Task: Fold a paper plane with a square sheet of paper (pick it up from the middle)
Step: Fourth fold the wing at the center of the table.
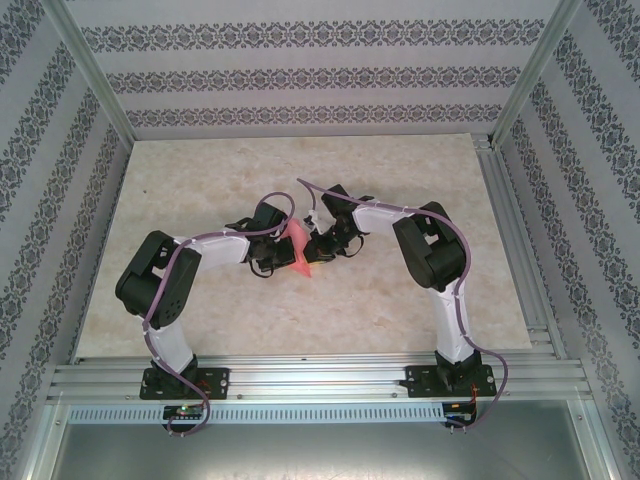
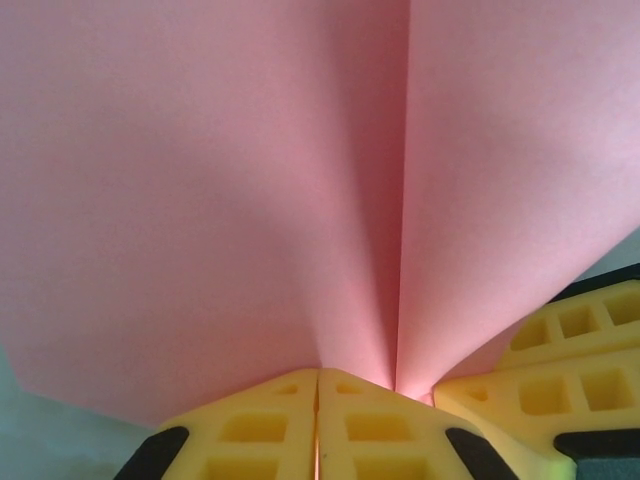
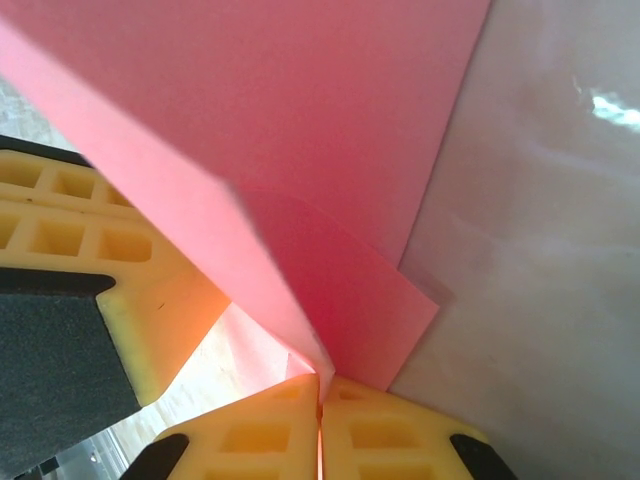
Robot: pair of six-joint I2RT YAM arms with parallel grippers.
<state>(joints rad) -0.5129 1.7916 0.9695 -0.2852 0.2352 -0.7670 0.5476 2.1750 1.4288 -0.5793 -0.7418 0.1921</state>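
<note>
In the middle of the desk [image 1: 200, 180], my two arms are meeting nose to nose, and the sheet of paper [image 1: 298, 262] is sitting between them. I am pinching it with my left gripper [image 1: 280, 258] from the left and with my right gripper [image 1: 318, 250] from the right. Both are closed down to a narrow seam on the pink paper.

Around us, patterned walls [image 1: 300, 75] are boxing in the desk on three sides, and a metal rail [image 1: 310, 375] is running along the near edge where my bases are bolted. Purple cables [image 1: 276, 197] are looping over both forearms close to the paper.

Seen from my left wrist, the sheet of paper [image 2: 200, 200] is blocking nearly all of the desk. My left gripper [image 2: 317, 385] is biting its lower edge, and the right gripper's yellow fingers [image 2: 570, 360] are crowding in just beside mine, on the right. From my right wrist, my right gripper [image 3: 320, 385] is clamping the point where the folded layers of the sheet of paper [image 3: 300, 120] are converging. A left finger [image 3: 150, 290] is standing just to the left, and bare desk [image 3: 540, 250] is showing on the right.

From above, the paper is running far to near and narrowing toward the near edge. In the left wrist view a crease is rising straight away from the fingertips, with one panel bulging on each side. In the right wrist view one layer is overlapping another, with a free corner jutting right.
</note>
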